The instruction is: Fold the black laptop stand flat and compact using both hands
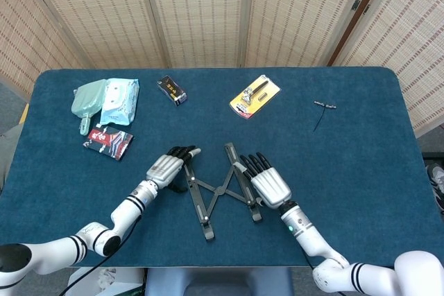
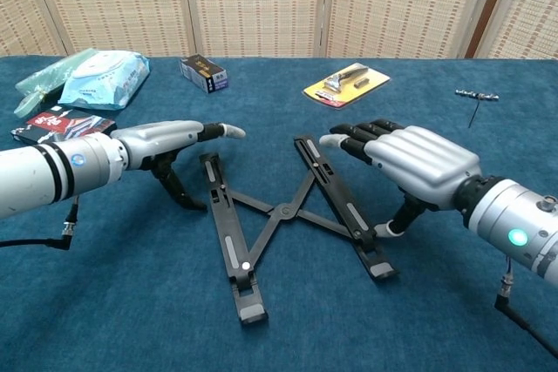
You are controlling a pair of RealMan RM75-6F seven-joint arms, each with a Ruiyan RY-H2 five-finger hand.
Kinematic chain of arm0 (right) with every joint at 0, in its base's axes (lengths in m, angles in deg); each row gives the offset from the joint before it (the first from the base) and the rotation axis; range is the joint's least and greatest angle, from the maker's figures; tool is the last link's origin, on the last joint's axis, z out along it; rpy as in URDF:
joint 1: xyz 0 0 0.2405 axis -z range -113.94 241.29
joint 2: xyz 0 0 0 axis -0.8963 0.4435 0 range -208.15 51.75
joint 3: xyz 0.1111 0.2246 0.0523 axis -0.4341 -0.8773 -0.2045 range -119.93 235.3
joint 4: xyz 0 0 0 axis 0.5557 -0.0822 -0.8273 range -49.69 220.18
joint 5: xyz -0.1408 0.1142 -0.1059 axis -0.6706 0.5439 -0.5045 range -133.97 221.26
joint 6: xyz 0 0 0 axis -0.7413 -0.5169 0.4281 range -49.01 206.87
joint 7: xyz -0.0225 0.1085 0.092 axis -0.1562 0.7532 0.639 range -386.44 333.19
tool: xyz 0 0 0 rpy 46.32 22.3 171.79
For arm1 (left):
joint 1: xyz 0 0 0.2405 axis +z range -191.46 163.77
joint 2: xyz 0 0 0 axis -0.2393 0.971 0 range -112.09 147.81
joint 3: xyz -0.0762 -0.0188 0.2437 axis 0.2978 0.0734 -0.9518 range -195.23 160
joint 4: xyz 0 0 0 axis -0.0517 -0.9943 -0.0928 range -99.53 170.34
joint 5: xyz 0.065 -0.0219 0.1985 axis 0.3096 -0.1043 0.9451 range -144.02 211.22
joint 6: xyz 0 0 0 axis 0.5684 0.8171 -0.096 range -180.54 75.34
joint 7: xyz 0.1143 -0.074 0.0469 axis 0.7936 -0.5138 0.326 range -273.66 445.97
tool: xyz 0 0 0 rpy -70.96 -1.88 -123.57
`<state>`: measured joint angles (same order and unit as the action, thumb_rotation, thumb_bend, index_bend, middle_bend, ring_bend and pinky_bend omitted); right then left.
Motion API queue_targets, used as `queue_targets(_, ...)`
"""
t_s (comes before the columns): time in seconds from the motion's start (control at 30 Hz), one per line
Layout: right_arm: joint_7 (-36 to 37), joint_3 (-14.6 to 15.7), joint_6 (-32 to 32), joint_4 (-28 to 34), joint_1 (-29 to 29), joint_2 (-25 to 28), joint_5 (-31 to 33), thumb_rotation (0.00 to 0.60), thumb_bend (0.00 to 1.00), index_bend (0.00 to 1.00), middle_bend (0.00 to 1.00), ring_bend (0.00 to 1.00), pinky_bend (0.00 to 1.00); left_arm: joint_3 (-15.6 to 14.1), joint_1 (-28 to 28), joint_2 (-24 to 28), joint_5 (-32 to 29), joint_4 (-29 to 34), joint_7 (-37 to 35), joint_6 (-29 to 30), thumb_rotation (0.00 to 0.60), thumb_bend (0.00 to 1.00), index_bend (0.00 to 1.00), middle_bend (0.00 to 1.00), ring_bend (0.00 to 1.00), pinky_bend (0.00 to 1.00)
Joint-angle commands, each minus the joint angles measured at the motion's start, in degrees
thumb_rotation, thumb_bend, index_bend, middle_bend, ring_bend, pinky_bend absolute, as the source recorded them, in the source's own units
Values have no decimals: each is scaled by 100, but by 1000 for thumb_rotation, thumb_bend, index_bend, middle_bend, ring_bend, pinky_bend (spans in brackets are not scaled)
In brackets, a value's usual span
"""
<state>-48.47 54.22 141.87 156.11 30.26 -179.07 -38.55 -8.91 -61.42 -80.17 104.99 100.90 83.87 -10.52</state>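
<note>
Fingers of the left hand (image 1: pixel 165 168) stretch flat, holding nothing, their tips over the upper end of the black laptop stand's (image 1: pixel 220 189) left rail in the head view. At 3 o'clock of the stand, the right hand (image 1: pixel 267 181) lies flat too, fingers extended and slightly apart over the right rail. Stand sits spread in an X near the blue bench's (image 1: pixel 361 164) front edge.

Chest view: left hand (image 2: pixel 161 139) and right hand (image 2: pixel 417 161) flank the stand (image 2: pixel 288 215), thumbs pointing down beside its rails; whether they touch it is unclear.

wipes pack (image 1: pixel 119 100); box (image 1: pixel 171 90) (small, black)
</note>
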Motion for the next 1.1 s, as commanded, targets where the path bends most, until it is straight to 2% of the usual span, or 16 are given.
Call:
queue_targets(0.03, 24, -13, 39, -38, 4, -50, -31, 600, 0, 0, 0, 0, 0, 3, -1, -15, -23, -11, 28, 3, 600, 173, 0, 0, 0, 0)
queue_targets(1.1, 825, -125, 611, -1125, -113, -880, -632, 600, 0, 0, 0, 0, 0, 111, -48, -54, -352, 132, -117, -265, 600, 173, 0, 0, 0, 0)
